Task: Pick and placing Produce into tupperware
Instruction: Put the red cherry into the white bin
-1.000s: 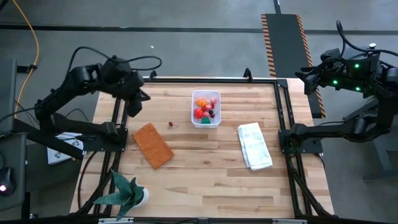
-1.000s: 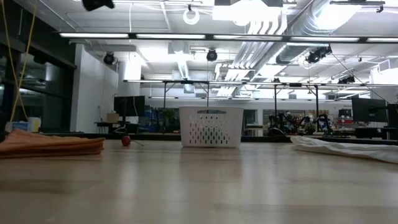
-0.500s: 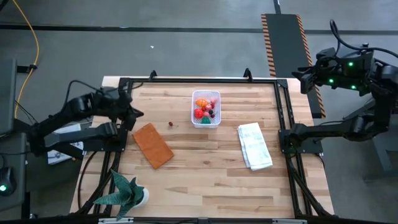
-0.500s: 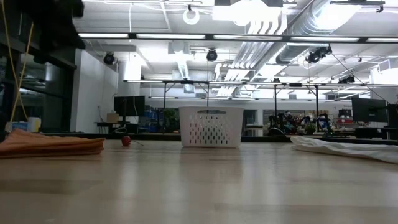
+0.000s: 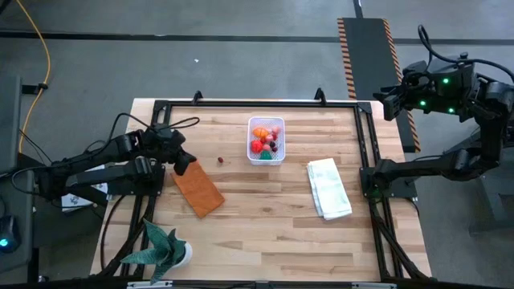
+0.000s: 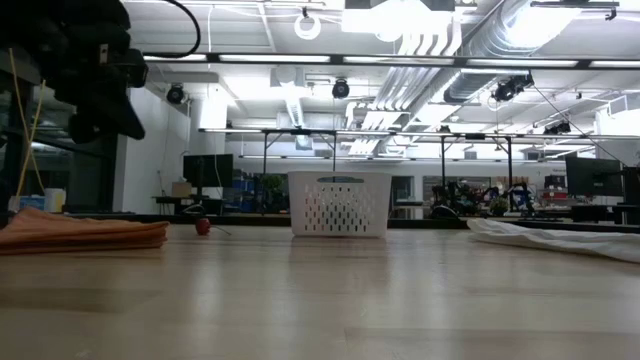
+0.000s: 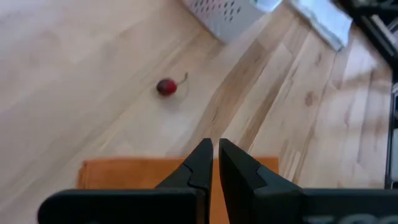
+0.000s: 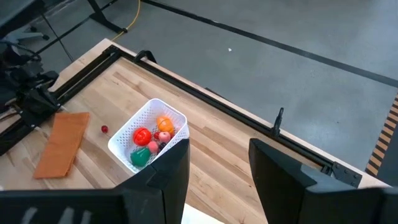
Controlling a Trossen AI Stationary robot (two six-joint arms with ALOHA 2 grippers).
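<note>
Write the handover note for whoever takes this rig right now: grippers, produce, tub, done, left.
Left gripper: empty, fingers almost shut, low over the far end of the orange flat rectangle, pointing toward the loose cherry.
Right gripper: open, empty, parked high off the table's right far corner.
Tub: mid-table, far side, upright.
Done: orange, red, pink, green and dark pieces lie inside the tub.
Left: one small red cherry on the wood between the rectangle and the tub. Pick it and drop it in.
</note>
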